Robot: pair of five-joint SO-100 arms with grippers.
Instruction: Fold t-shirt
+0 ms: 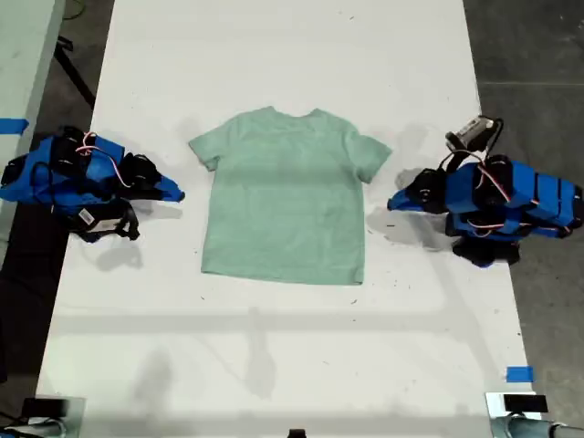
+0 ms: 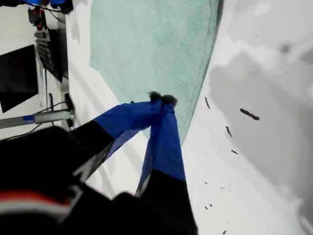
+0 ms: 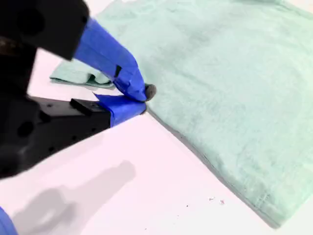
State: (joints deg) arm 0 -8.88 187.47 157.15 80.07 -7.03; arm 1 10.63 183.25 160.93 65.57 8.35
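Note:
The pale mint-green t-shirt [image 1: 287,196] lies flat and spread out in the middle of the white table [image 1: 292,365], neck toward the far edge and both sleeves out. My first gripper [image 1: 392,203] rests on the table at the exterior view's right, a short gap from the shirt's side. It is shut and empty, its tips [image 2: 161,99] pointing at the shirt [image 2: 151,44] just below a sleeve. My second gripper [image 1: 178,193] sits at the exterior view's left, just off the other side below the sleeve. It [image 3: 144,98] is also shut, holding nothing, beside the shirt [image 3: 230,73].
Blue tape [image 1: 518,373] marks the table near the exterior view's lower right corner. A second tape strip [image 1: 11,125] shows at that view's left edge. Dark floor [image 1: 529,55] borders the table on that view's right. Small dark specks [image 2: 249,114] dot the table near the hem.

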